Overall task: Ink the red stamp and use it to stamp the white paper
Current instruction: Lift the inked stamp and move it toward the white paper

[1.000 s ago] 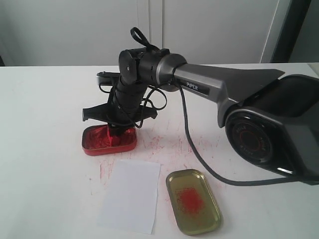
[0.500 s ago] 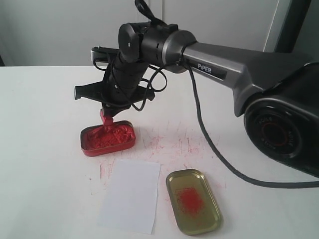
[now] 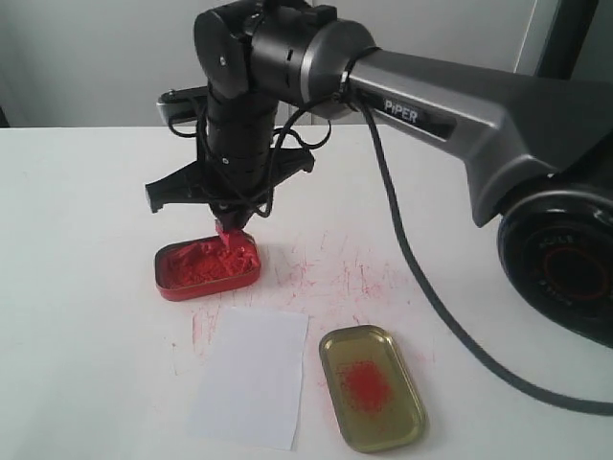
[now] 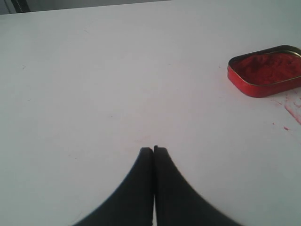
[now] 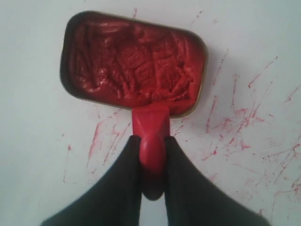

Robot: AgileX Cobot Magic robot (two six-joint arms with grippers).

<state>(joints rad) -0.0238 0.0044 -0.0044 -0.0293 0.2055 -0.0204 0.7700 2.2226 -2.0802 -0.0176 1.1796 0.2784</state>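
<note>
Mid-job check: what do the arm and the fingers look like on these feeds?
The right arm is a dark grey shell with white PIPER lettering, a black wrist and a loose black cable; its round joint shows a red ring. The right fingers and left fingers are matte black, curved and tapering.

On the table (image 3: 86, 192), in the exterior view, the tin (image 3: 196, 289) lies left of the middle. The paper (image 3: 251, 377) lies near it, at about 5 o'clock from the tin and closer to the camera. The lid (image 3: 388, 350) lies just beside the paper, at 3 o'clock from it, and the two do not touch. The stamp (image 3: 231, 240) sits between the fingers of the right gripper (image 3: 228, 225), over the tin's rim at its 2 o'clock end.
</note>
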